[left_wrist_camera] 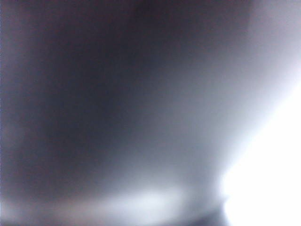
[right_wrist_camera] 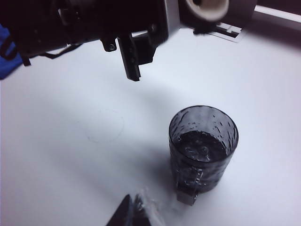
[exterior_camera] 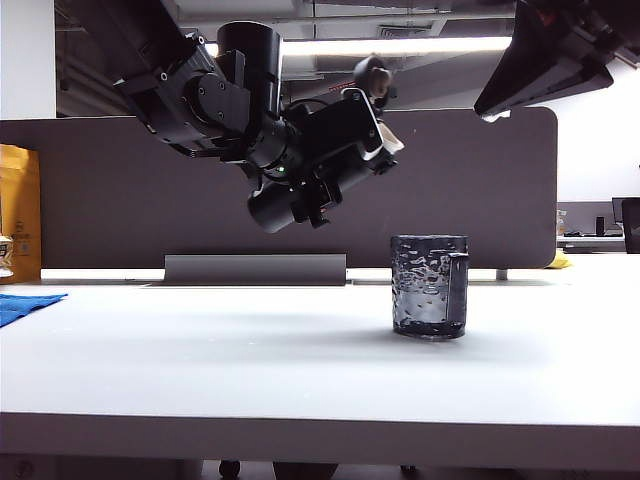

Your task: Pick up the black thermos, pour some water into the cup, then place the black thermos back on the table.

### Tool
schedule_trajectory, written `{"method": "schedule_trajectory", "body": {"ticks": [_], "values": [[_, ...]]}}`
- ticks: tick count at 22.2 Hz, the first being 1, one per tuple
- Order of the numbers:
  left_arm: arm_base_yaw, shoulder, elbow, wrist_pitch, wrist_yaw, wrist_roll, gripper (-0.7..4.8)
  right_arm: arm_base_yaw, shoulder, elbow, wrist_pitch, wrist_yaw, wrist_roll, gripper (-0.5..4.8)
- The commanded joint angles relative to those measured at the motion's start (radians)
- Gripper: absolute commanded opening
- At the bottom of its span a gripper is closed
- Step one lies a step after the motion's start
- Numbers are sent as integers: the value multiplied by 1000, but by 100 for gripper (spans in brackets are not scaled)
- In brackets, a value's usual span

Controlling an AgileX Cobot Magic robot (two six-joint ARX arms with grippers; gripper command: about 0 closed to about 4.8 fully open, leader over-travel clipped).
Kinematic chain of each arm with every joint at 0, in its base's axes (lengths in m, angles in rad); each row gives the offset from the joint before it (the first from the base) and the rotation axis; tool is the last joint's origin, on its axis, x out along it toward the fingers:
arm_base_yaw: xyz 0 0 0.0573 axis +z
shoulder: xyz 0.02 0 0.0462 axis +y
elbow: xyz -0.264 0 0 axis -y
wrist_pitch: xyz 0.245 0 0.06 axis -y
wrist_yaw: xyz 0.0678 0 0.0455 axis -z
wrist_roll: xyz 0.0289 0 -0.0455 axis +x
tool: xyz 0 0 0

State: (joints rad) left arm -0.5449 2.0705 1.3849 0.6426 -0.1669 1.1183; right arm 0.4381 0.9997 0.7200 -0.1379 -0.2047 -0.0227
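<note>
My left gripper (exterior_camera: 305,178) hangs above the table (exterior_camera: 200,360), shut on the black thermos (exterior_camera: 340,132). The thermos lies tilted, its beige spout (exterior_camera: 393,140) at the higher end, up and to the left of the cup (exterior_camera: 430,286). The cup, a dimpled grey glass with its handle on the right, stands on the table with water in it. The left wrist view is only a dark blur of the thermos wall. In the right wrist view the cup (right_wrist_camera: 203,146) sits below the spout (right_wrist_camera: 207,5). My right gripper (right_wrist_camera: 134,213) is shut and empty, high above the table, up and to the right of the cup.
A blue cloth (exterior_camera: 28,305) lies at the table's left edge beside a yellow bag (exterior_camera: 20,210). A grey partition (exterior_camera: 500,190) runs along the back with a low grey stand (exterior_camera: 255,268) before it. A faint circle (right_wrist_camera: 104,126) is marked on the table.
</note>
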Motion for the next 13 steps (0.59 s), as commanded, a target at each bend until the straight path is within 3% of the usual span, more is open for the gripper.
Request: {"method": "schedule_trajectory", "body": {"ticks": [1, 5, 8, 10, 13], "values": [[-7, -68, 8, 6, -241, -280, -6, 2, -54, 4, 44, -15, 6, -2], [-1, -280, 7, -223, -164, -682, -6, 1, -116, 4, 73, -15, 8, -3], [15, -423, -41, -433, -5, -829, -6, 1, -140, 4, 76, -24, 28, -2], [30, -525, -157, -389, 63, -912, -6, 1, -141, 3, 79, -27, 32, -2], [32, -644, -455, -132, 83, -937, -5, 1, -132, 3, 89, -26, 32, -2]]}}
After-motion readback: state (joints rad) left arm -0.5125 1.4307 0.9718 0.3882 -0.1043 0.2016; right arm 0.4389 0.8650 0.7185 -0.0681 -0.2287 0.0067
